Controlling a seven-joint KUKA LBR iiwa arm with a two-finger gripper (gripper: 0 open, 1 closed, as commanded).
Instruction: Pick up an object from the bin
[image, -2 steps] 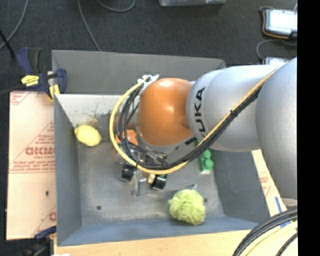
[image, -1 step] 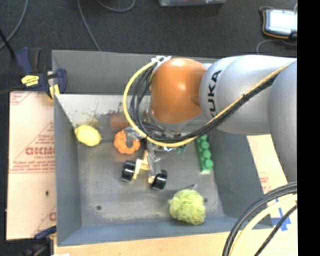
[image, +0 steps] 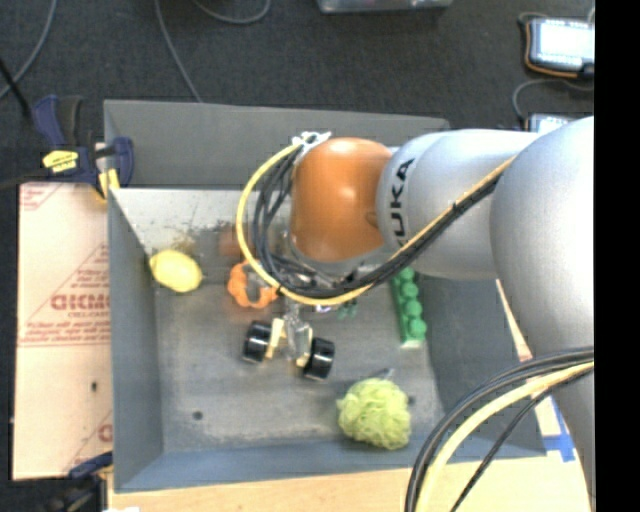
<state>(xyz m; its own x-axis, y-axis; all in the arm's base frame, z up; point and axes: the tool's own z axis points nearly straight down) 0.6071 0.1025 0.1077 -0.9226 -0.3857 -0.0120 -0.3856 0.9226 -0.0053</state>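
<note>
The two black round pieces near the middle, slightly towards the front, are parts of my gripper's fingers. My gripper (image: 297, 345) comes straight down, with the fingers apart and a black piece on the outside of each. Just behind and to the left lies an orange ring-like piece (image: 242, 285), partly hidden under the wrist.
A yellow lemon-shaped thing (image: 176, 271) lies by the left wall. A fuzzy light-green ball (image: 375, 413) sits at the front right. A green knobbed piece (image: 407, 305) lies along the right wall. The arm covers the back of the bin.
</note>
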